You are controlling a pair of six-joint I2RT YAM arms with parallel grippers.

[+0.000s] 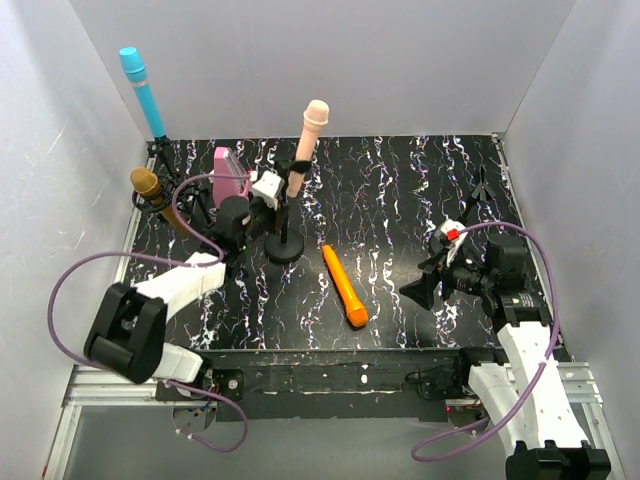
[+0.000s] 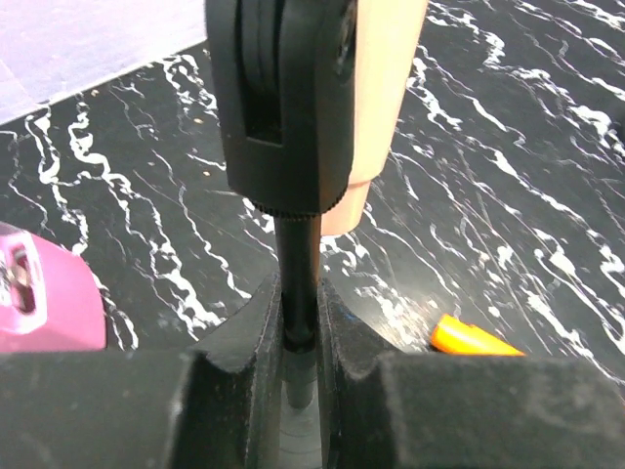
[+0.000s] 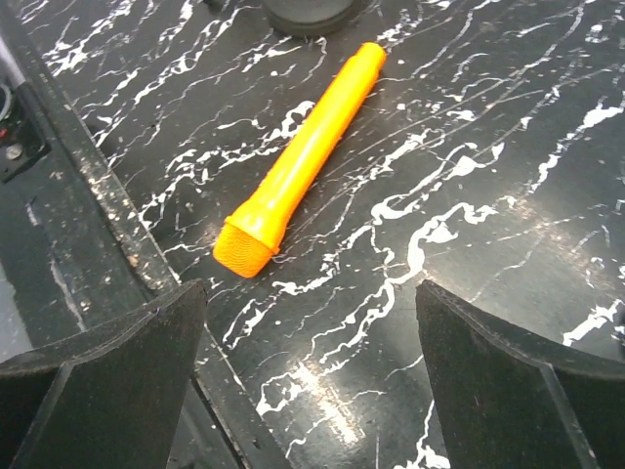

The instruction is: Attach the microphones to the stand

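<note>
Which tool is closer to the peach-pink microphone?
Left. The left tool clamps the stand pole just below the peach-pink microphone; the right tool hangs open well to its right.

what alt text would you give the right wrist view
An orange microphone lies flat on the black marbled table, its head nearest the camera, just beyond the right gripper's wide-open fingers. The dark round foot of a stand shows at the top edge.

We note black, white-veined table (image 1: 400,190). Orange mic (image 1: 344,285) lies flat near centre, head toward front edge. Stand (image 1: 284,248) sits on round base just left of mic's tail. Pink block (image 1: 230,175) back left, small tripod (image 1: 482,195) back right.
</note>
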